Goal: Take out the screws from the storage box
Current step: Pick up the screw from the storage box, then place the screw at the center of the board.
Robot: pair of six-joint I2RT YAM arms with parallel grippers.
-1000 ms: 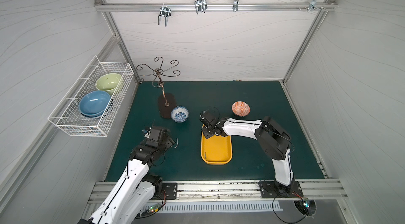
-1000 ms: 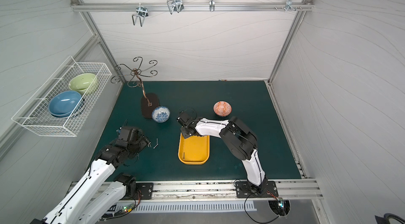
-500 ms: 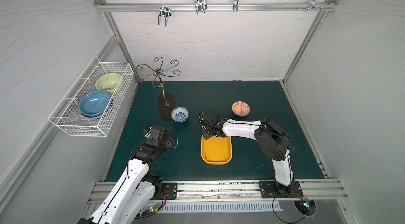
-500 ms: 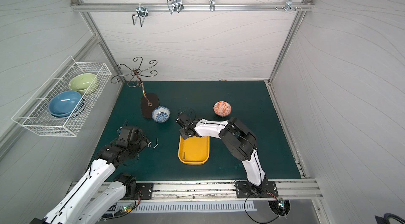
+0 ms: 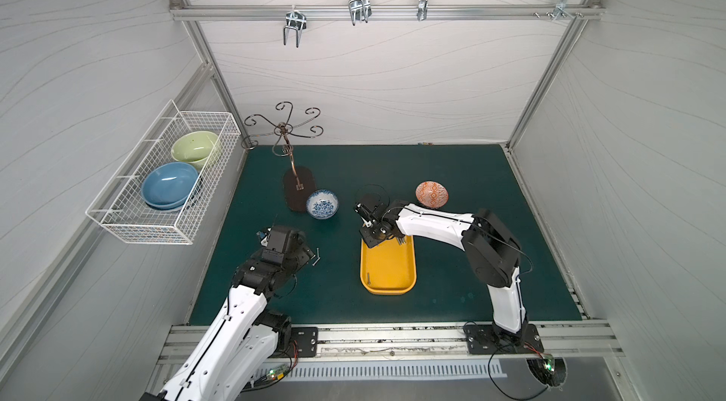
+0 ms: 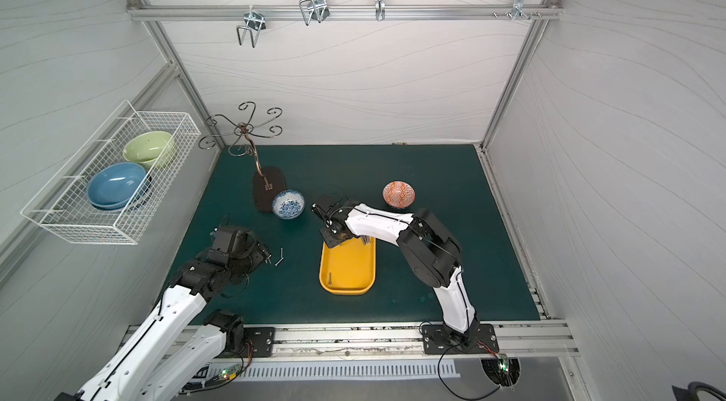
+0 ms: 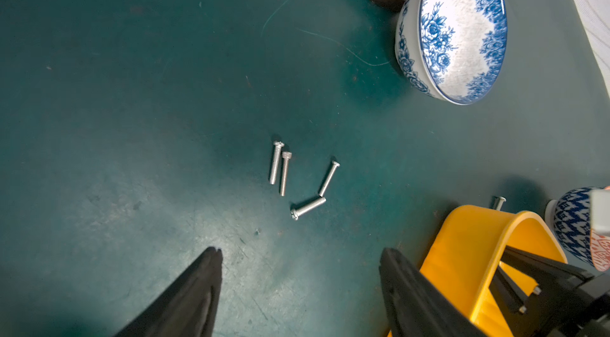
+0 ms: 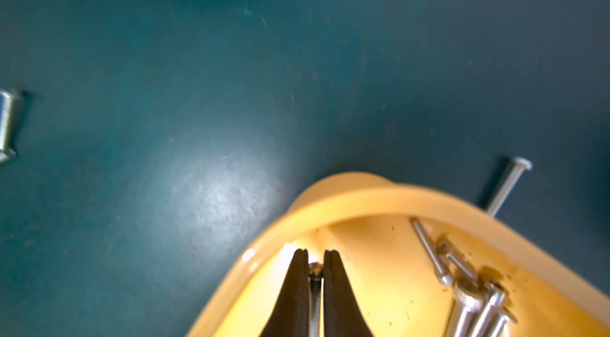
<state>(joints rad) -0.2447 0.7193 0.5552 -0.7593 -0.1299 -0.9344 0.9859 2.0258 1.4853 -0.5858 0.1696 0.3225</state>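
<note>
Green desk (image 5: pixel 451 183): carries all but the basket (image 5: pixel 129 228).
Left arm (image 5: pixel 239 312): low over the desk's left part.
Right arm (image 5: pixel 432 222): bends across to the far end of the box (image 5: pixel 389 273).
Basket: white wire, on the left wall; blue bowl (image 5: pixel 169 185) and green bowl (image 5: pixel 194 147) inside.
Box: yellow, mid-desk, between the arms, long sides near to far.
Stand (image 5: pixel 298 189): dark base, back left, just beside the patterned bowl (image 5: pixel 322 204).
Patterned bowl: blue and white, beyond the box's far left corner.
Orange bowl (image 5: pixel 431 194): upright, beyond the right arm.
Left jaws: apart above the desk; four screws (image 7: pixel 274 163) lie loose ahead of them, between left arm and box.
Right jaws: down in the box's far left corner, clamped on the shank of one screw (image 8: pixel 315 286).
Other screws: a cluster (image 8: pixel 472 299) at the box's far end, beside the right jaws; one screw (image 5: pixel 369 278) alone inside its near left corner; one screw (image 8: pixel 507 188) on the desk just outside the far rim.
</note>
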